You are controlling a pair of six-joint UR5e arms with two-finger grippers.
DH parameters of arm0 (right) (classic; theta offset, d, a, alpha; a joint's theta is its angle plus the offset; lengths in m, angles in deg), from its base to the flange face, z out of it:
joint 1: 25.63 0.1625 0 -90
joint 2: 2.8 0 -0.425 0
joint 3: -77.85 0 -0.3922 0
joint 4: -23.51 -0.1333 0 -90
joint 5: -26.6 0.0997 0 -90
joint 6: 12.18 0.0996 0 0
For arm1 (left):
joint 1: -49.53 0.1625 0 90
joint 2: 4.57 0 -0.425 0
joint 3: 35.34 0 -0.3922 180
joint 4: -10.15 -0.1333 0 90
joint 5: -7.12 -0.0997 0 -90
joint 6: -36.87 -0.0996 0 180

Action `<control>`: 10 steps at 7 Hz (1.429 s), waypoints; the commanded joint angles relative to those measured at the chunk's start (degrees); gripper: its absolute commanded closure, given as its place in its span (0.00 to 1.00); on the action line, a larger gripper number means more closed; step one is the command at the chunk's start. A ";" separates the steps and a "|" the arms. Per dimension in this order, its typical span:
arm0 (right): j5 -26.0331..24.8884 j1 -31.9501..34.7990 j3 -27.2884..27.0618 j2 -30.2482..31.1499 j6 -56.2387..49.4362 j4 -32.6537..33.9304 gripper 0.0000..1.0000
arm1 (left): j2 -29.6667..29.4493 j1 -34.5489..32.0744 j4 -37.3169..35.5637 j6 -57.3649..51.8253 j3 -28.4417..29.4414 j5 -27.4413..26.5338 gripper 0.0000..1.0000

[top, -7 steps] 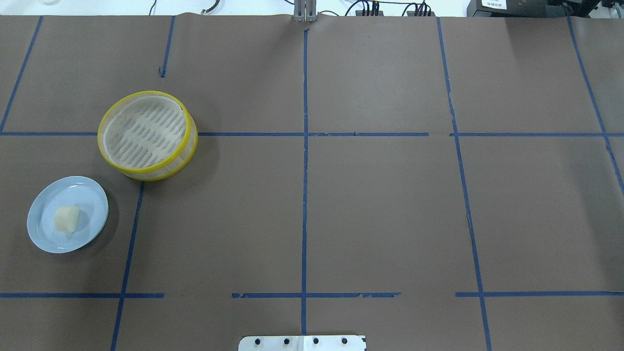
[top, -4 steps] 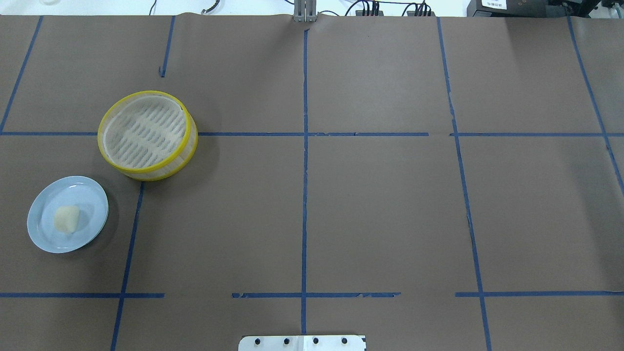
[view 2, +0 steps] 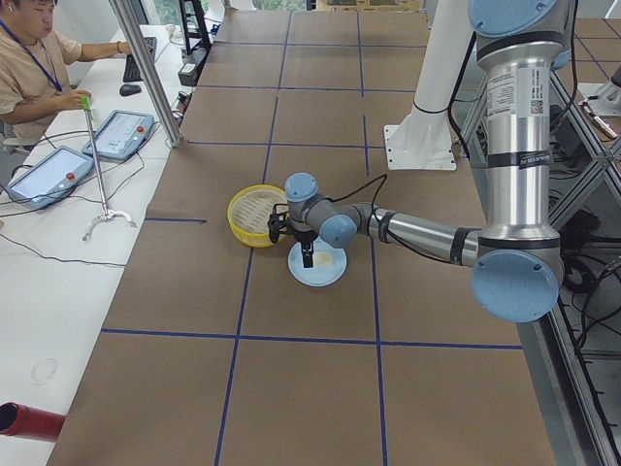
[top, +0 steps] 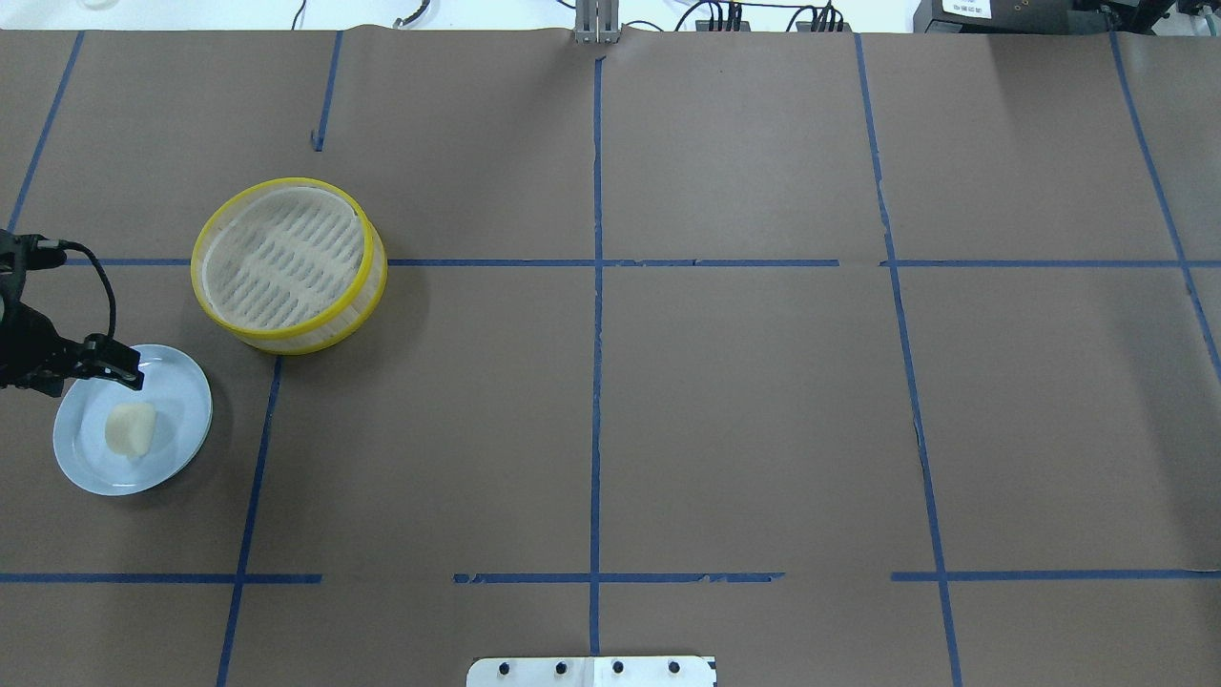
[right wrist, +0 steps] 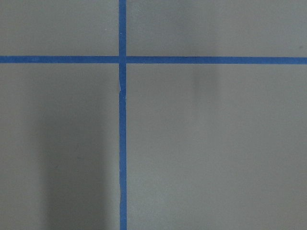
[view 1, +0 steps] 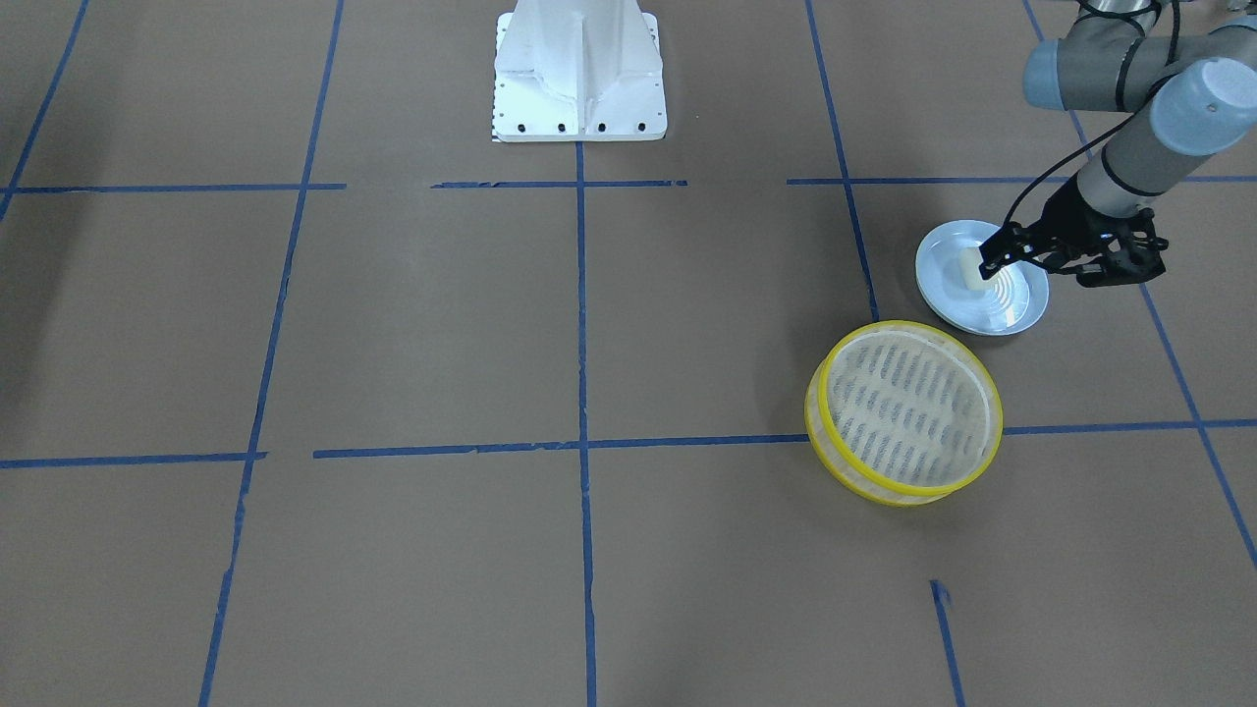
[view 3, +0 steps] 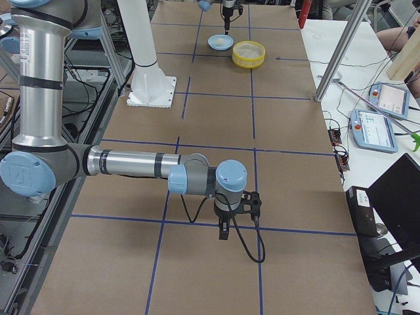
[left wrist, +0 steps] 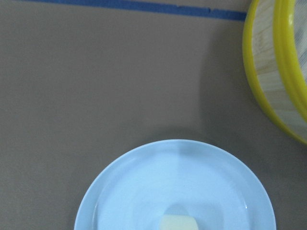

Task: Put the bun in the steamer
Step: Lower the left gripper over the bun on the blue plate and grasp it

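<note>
The cream-white bun (top: 130, 427) lies on a pale blue plate (top: 179, 420) at the table's near left. The yellow-rimmed steamer (top: 329, 327) stands just beyond the plate and holds nothing. My left gripper (top: 134, 378) hovers above the plate's far-left rim, beside the bun, and its fingers are open and hold nothing. In the front view the left gripper (view 1: 986, 263) partly covers the bun (view 1: 969, 267). The left wrist view shows the plate (left wrist: 144, 191), the bun's top (left wrist: 178, 223) and the steamer wall (left wrist: 268, 72). My right gripper (view 3: 223, 233) hangs over bare table far right; it holds nothing, and I cannot tell whether it is open or closed.
Brown paper with blue tape lines (top: 595, 382) covers the table. The robot's white base (view 1: 579, 69) stands at the middle of the near edge. An operator (view 2: 29, 68) sits at a side table with tablets (view 2: 116, 134) beyond the far edge.
My left arm has come into the overhead view from the left, and its gripper now sits over the plate's far-left rim. The bun, plate and steamer have not moved.
</note>
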 commanded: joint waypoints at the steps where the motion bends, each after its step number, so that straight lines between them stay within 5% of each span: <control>1: 0.00 0.00 0.00 0.00 0.00 0.00 0.00 | 0.01 3.52 0.37 0.70 0.90 -2.14 0.02; 7: 0.00 0.00 0.00 0.00 0.00 0.00 0.00 | 0.01 5.29 3.98 0.43 3.10 -1.88 0.11; 10: 0.00 0.00 0.00 0.00 0.00 0.00 0.00 | 0.10 5.29 3.80 0.34 3.10 -1.62 0.44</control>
